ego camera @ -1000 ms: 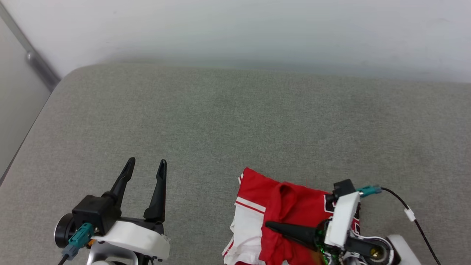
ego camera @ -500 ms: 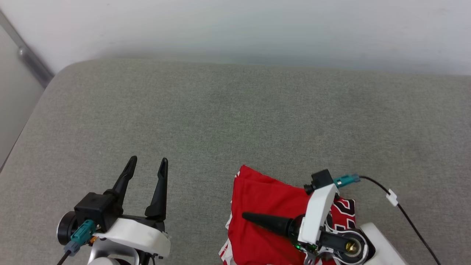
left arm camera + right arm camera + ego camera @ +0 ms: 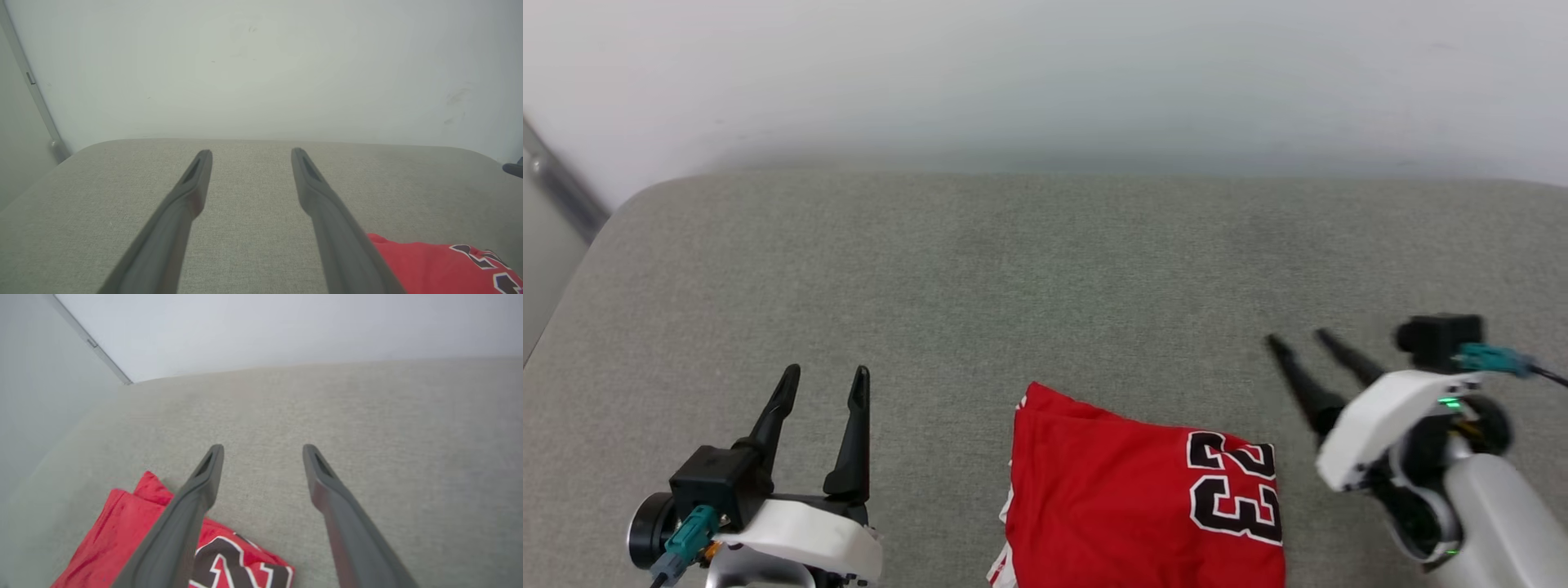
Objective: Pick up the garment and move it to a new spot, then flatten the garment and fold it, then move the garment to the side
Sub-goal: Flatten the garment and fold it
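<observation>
The left gripper [image 3: 826, 371] and right gripper [image 3: 1297, 336] gape empty, the folded jersey [image 3: 1143, 498] between them. Pinching only its top layer to shift it could undo the fold.

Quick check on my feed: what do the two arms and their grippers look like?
Both the left gripper and right gripper have two long, tapered black fingers on white wrist shells. Each wrist carries a black camera block with a teal connector; a green light glows on the right.
</observation>
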Robot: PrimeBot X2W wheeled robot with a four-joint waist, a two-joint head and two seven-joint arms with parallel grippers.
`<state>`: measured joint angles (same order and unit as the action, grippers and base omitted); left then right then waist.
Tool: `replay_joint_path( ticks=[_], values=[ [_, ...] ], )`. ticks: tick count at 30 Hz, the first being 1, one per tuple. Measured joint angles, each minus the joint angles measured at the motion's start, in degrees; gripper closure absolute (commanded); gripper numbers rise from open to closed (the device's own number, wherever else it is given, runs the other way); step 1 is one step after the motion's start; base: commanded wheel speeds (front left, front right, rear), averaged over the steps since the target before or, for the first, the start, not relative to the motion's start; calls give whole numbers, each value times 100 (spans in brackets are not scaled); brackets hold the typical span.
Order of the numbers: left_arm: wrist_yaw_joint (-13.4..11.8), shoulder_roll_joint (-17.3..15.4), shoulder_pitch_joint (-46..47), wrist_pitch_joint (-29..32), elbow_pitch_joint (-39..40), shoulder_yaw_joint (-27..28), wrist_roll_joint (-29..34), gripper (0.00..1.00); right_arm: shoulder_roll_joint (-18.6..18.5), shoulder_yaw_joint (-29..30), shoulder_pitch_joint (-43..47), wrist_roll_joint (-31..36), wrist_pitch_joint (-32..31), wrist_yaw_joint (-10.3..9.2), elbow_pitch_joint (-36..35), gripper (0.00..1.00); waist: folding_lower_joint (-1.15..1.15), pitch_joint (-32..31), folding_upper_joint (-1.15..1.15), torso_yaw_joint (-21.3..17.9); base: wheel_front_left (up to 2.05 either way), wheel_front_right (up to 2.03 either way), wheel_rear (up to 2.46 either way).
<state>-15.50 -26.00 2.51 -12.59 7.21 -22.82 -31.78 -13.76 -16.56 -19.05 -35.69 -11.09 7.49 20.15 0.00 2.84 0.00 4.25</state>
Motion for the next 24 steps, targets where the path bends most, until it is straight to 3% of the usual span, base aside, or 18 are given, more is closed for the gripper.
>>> replay_joint_path(
  ticks=[5, 9, 16, 24],
  values=[
    [-43, -27, -97, -57, -66, 73, 9, 0, -55, 1095, 399, 1099, 761, 0, -475, 0, 0, -104, 0, -143, 0, 0, 0],
    [-74, -26, -186, -116, -118, 135, 18, 0, 101, 1639, 788, 1671, 1079, 0, -1145, 0, 0, -221, 0, -246, 0, 0, 0],
    [-82, -26, -382, -178, -194, 198, 79, 0, 503, 1831, 1534, 2100, 1001, 0, -2243, 0, 0, -439, 0, -381, 0, 0, 0],
    [-89, 76, -568, -222, -250, 236, 175, 0, 833, 1978, 2365, 2225, 636, 0, -2987, 0, -1, -573, 0, -443, 0, 0, 0]
  ],
)
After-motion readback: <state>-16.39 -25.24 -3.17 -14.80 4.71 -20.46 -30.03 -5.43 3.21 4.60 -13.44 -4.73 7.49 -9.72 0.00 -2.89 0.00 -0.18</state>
